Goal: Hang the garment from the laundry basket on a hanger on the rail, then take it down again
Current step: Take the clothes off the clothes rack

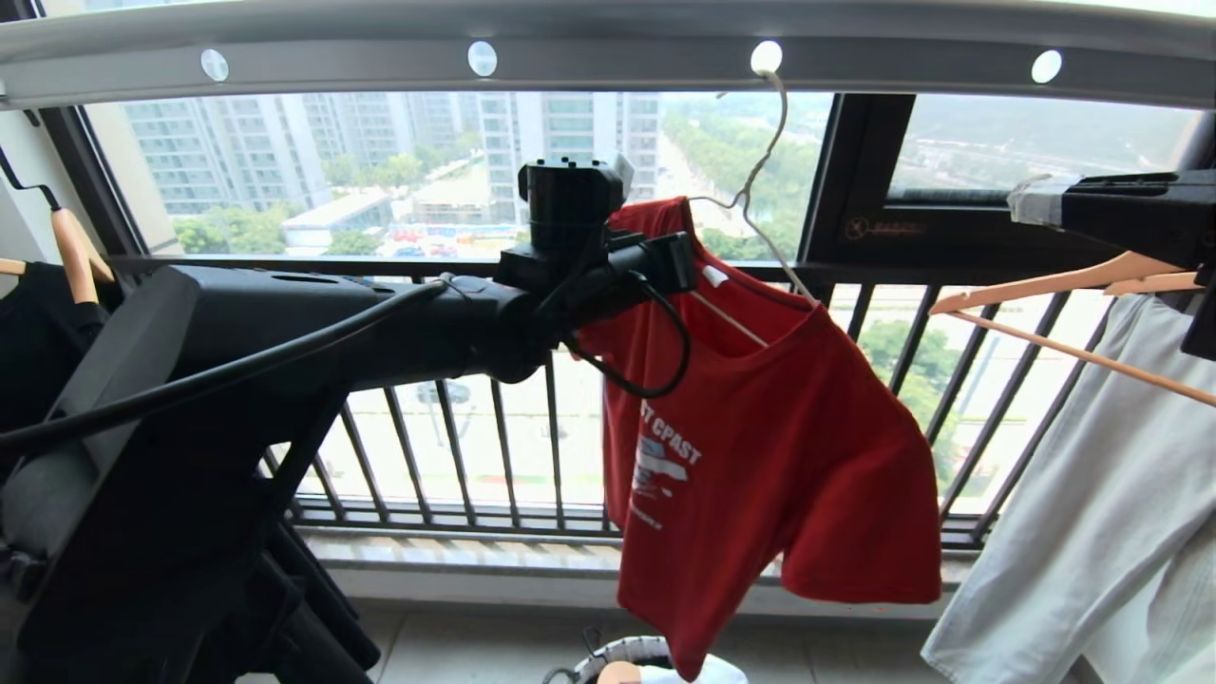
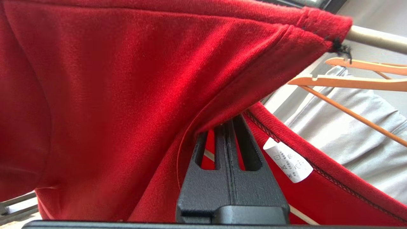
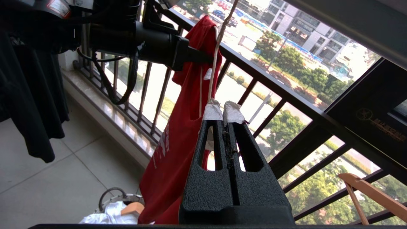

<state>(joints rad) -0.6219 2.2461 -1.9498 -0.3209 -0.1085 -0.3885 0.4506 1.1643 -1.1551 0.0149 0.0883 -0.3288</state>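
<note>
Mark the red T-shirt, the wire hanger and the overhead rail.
red T-shirt (image 1: 807, 446): head view, on the chest fabric beside the print.
wire hanger (image 1: 760, 171): head view, on the twisted neck below the hook.
overhead rail (image 1: 617, 59): head view, on the bar's face between two holes.

Overhead rail (image 1: 608, 59), grey-white, row of round white holes along its face. White wire hanger (image 1: 760, 180) hooked through one hole, hanging tilted; red garment (image 1: 779, 446) draped on it, one shoulder bunched high. Pale tiled floor (image 3: 57, 165) below, running to the window sill. Laundry basket (image 1: 627, 655) stands on the floor, white cloth heaped inside.
</note>
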